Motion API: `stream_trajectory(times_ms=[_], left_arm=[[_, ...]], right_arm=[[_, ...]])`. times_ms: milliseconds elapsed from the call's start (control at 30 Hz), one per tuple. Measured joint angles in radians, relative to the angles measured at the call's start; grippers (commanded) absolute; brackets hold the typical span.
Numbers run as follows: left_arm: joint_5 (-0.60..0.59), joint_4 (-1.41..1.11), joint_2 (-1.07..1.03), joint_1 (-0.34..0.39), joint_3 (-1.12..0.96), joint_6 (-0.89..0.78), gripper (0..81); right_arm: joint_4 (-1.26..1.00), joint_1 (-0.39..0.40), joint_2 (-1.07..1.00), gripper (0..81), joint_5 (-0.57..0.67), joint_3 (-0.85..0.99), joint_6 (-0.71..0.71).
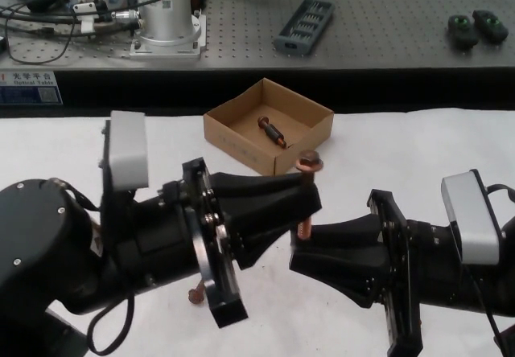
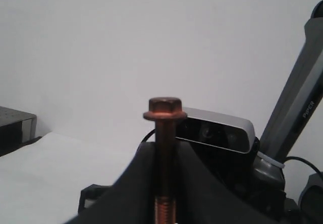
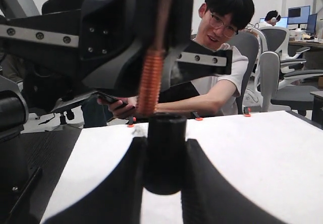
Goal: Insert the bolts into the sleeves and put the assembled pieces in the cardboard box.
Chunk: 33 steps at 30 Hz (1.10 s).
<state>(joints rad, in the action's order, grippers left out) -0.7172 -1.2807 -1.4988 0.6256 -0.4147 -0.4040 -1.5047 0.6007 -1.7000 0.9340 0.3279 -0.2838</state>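
Judging it mid-insertion, we see left jaws clamped on the bolt [image 1: 306,192], its tip at the mouth of the sleeve [image 3: 162,153] pinched in right jaws, one assembled piece [image 1: 272,132] in the cardboard box [image 1: 241,144], a loose bolt [image 1: 195,294] on the table [image 1: 402,148].

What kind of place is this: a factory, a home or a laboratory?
Probably a research laboratory with office space. A perforated optical table stands beyond the white work surface, and the right wrist view shows office chairs and monitors.

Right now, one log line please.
left end effector: shut on bolt | right end effector: shut on sleeve | bolt tip at sleeve mouth, threads exposed | cardboard box: one assembled piece
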Motion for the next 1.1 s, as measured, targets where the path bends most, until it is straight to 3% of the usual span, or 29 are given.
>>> stream_trajectory(times_ms=[567,1100], left_arm=[[-0.001,0.113,0.008,0.014,-0.003,0.101,0.6],[0.005,-0.163,0.006,-0.028,0.0,-0.016,0.6]], right_arm=[[0.02,0.0,0.0,5.8,0.019,0.0,-0.029],[-0.006,0.0,0.0,5.8,0.029,0.0,-0.029]])
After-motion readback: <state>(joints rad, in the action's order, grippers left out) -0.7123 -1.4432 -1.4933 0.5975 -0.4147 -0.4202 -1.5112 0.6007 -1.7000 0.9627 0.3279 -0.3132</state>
